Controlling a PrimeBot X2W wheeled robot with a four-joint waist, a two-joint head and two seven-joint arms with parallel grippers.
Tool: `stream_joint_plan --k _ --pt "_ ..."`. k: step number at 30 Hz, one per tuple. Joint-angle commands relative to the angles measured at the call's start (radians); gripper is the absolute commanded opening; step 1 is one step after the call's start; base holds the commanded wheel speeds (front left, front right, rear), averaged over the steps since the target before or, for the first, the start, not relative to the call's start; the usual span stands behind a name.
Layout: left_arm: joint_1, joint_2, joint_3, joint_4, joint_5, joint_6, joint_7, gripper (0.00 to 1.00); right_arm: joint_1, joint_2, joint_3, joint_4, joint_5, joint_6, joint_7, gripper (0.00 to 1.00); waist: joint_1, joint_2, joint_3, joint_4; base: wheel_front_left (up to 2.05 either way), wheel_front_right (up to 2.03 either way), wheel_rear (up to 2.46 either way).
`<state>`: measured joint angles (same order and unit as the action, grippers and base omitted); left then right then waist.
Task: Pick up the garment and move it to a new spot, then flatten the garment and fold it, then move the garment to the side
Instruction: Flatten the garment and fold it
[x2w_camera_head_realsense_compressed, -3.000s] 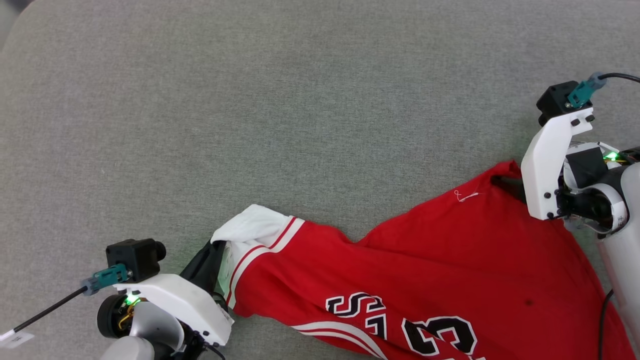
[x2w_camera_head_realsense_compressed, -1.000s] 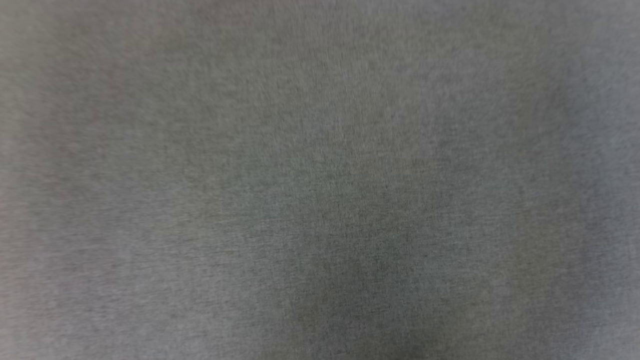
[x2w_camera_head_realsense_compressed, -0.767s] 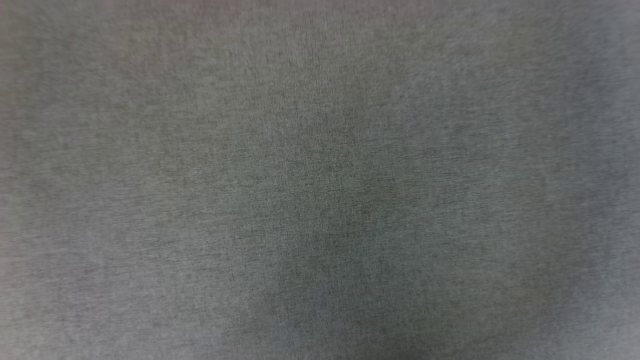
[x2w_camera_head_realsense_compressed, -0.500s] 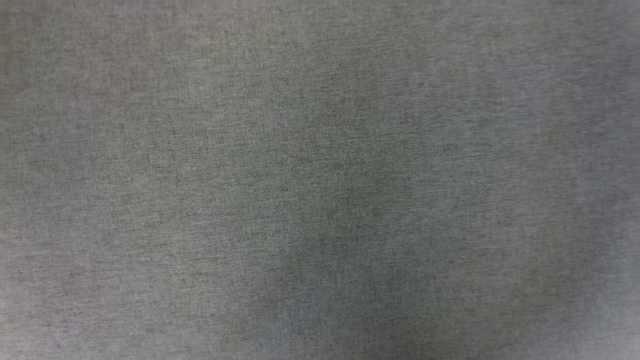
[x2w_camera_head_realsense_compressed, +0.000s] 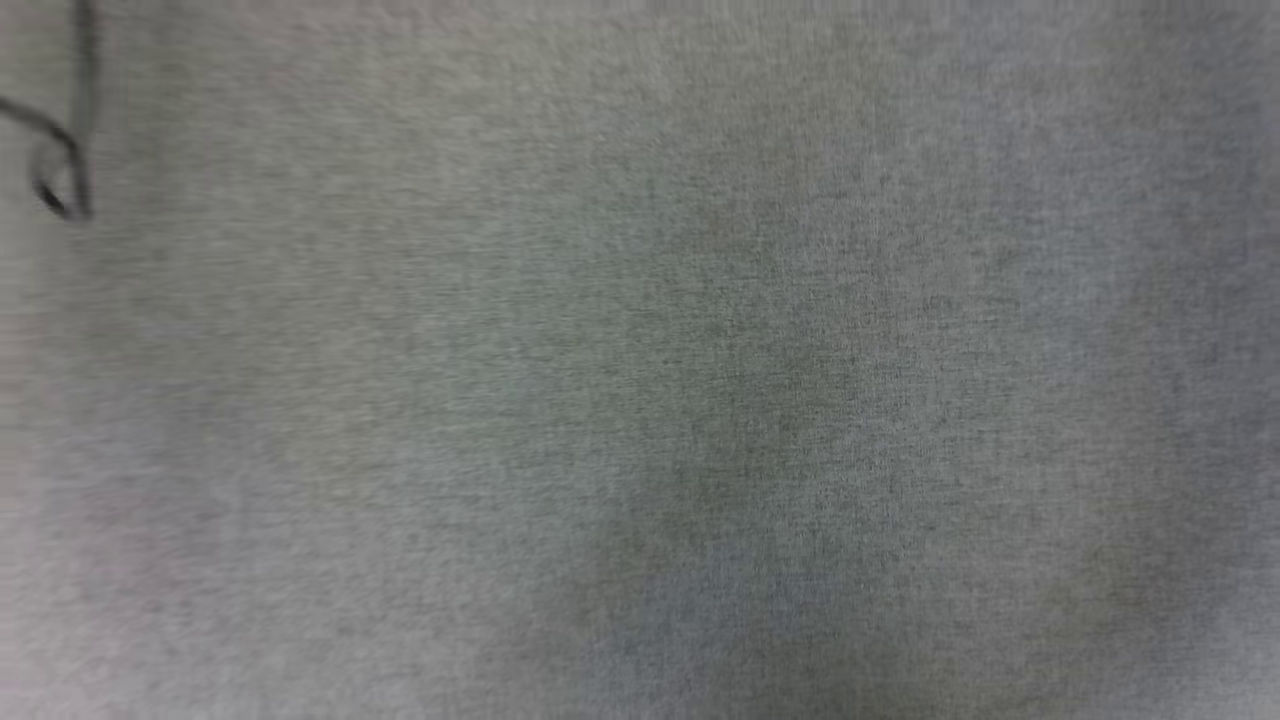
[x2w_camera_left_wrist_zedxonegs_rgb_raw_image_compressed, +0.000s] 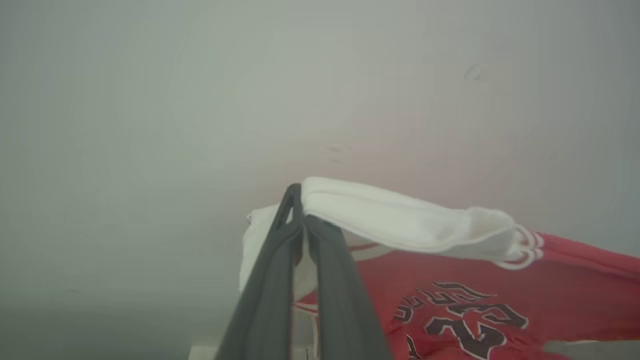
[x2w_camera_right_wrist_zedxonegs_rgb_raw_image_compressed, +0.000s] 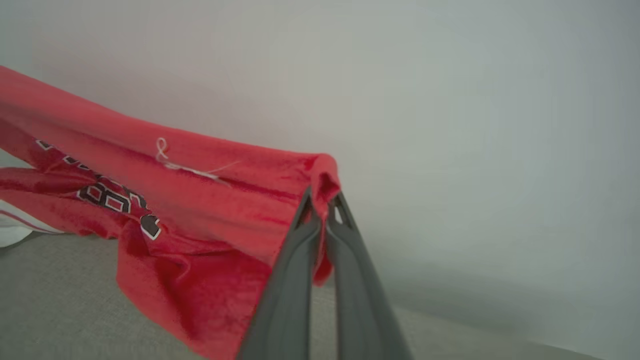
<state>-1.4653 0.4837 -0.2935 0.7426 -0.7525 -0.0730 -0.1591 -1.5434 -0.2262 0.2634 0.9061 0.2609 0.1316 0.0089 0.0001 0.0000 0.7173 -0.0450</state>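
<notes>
In the left wrist view my left gripper (x2w_camera_left_wrist_zedxonegs_rgb_raw_image_compressed: 300, 200) is shut on the white sleeve (x2w_camera_left_wrist_zedxonegs_rgb_raw_image_compressed: 400, 220) of the garment (x2w_camera_left_wrist_zedxonegs_rgb_raw_image_compressed: 500, 300), a red jersey with black lettering that hangs below and to the right of the fingers. In the right wrist view my right gripper (x2w_camera_right_wrist_zedxonegs_rgb_raw_image_compressed: 322, 197) is shut on a red corner of the garment (x2w_camera_right_wrist_zedxonegs_rgb_raw_image_compressed: 200, 200), close to the small white hem mark (x2w_camera_right_wrist_zedxonegs_rgb_raw_image_compressed: 165, 150). The cloth sags between the two grips, and its lower folds hang over the grey surface (x2w_camera_right_wrist_zedxonegs_rgb_raw_image_compressed: 60, 300).
The head view is blurred and looks at grey woven surface (x2w_camera_head_realsense_compressed: 640, 360). A thin dark cable loop (x2w_camera_head_realsense_compressed: 60, 180) shows at its upper left edge. A pale plain background lies beyond both grippers in the wrist views.
The head camera has moved: the garment and both grippers seen three seconds ago have left its picture. A dark cable loop has entered at the upper left in the last half second.
</notes>
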Motion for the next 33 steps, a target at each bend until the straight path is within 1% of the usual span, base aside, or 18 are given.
stream_joint_plan --k 1,7,10,14,17,19,21,26,30,33 --pt "0.045 -0.006 0.001 0.006 -0.014 -0.007 -0.013 0.0 0.037 -0.013 0.006 0.007 0.012 -0.002 -0.008 0.0 -0.0001 0.0 -0.044 0.022 0.0 0.0 0.0" --pt "0.318 -0.048 -0.007 0.005 -0.06 -0.031 -0.063 0.0 0.272 -0.043 0.063 0.006 0.104 -0.002 -0.037 0.0 -0.0001 0.0 -0.214 0.053 0.0 0.0 0.0" --pt "0.468 -0.045 -0.005 -0.007 -0.08 -0.037 -0.075 0.0 0.41 -0.057 0.095 -0.014 0.157 -0.002 -0.026 0.0 -0.0001 0.0 -0.294 0.059 0.0 0.0 0.0" --pt "0.672 -0.041 -0.012 -0.047 -0.096 -0.023 -0.08 0.0 0.585 -0.104 0.13 -0.073 0.218 -0.002 -0.009 0.0 -0.0001 0.0 -0.394 0.07 0.0 0.0 0.0" --pt "0.819 -0.021 -0.025 -0.105 -0.096 0.004 -0.062 0.0 0.72 -0.143 0.151 -0.144 0.25 -0.002 0.004 0.0 -0.0001 0.0 -0.461 0.077 0.0 0.0 0.0" --pt "0.915 -0.006 -0.027 -0.156 -0.102 0.03 -0.046 0.0 0.81 -0.178 0.14 -0.195 0.271 -0.002 0.01 0.0 -0.0001 0.0 -0.502 0.082 0.0 0.0 0.0" --pt "1.016 0.009 -0.024 -0.219 -0.113 0.066 -0.026 0.0 0.907 -0.202 0.13 -0.246 0.278 -0.003 0.029 0.0 -0.0001 0.0 -0.54 0.085 0.0 0.0 0.0" --pt "1.269 0.048 0.002 -0.43 -0.16 0.177 0.038 0.0 1.161 -0.225 0.045 -0.414 0.274 -0.007 0.093 0.0 -0.0001 0.0 -0.61 0.085 0.0 0.0 0.0" --pt "1.451 0.075 0.016 -0.614 -0.191 0.271 0.093 0.0 1.382 -0.199 -0.064 -0.573 0.252 -0.007 0.179 0.0 -0.0001 0.0 -0.643 0.086 0.0 0.0 0.0" --pt "1.559 0.108 0.021 -0.737 -0.203 0.335 0.146 0.0 1.523 -0.158 -0.153 -0.709 0.218 -0.007 0.263 0.0 -0.0001 0.0 -0.653 0.082 0.0 0.0 0.0"
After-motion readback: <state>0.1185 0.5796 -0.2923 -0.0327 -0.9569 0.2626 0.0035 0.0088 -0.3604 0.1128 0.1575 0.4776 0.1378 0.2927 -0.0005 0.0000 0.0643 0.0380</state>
